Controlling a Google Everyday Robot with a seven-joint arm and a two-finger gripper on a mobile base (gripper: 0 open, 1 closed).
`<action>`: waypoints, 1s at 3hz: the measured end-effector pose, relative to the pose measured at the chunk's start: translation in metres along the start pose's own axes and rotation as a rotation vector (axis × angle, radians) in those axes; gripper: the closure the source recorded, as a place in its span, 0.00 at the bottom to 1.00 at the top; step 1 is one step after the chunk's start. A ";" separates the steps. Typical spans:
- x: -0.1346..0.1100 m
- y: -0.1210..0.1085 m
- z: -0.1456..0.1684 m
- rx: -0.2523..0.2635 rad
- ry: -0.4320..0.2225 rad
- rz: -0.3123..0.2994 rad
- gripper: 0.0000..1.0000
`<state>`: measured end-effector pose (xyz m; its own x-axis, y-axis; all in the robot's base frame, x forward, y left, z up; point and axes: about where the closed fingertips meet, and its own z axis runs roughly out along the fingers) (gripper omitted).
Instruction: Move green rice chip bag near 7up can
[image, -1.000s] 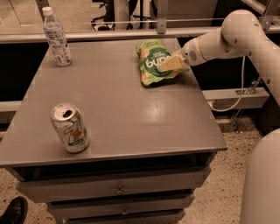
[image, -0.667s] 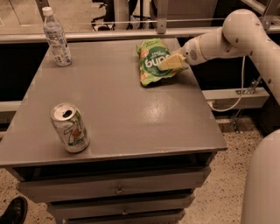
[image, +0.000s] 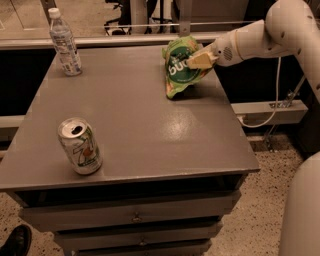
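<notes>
1. Where the table (image: 150, 130) is nearest, at front left, the can (image: 80, 146) is stood, opened on top; its inside is hidden.
2. Far right, the bag (image: 181, 70) is pinched at its right edge by the gripper (image: 201, 60), its low end on the table. It is judged light, soft and crinkly, best held by an edge.
3. Far left, the bottle (image: 64, 42) is capped.

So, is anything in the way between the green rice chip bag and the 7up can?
Nothing visible. The hand holds the green rice chip bag at the far right; bare table runs to the 7up can near left. The bottle stands far left, off that line.
</notes>
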<state>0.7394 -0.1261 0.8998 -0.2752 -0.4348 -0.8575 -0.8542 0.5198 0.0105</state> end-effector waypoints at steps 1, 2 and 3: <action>-0.017 0.049 -0.017 -0.204 0.003 -0.039 1.00; -0.015 0.092 -0.030 -0.368 0.031 -0.072 1.00; -0.010 0.152 -0.053 -0.524 0.049 -0.121 1.00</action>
<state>0.5886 -0.0818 0.9375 -0.1705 -0.5090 -0.8437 -0.9833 0.0325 0.1791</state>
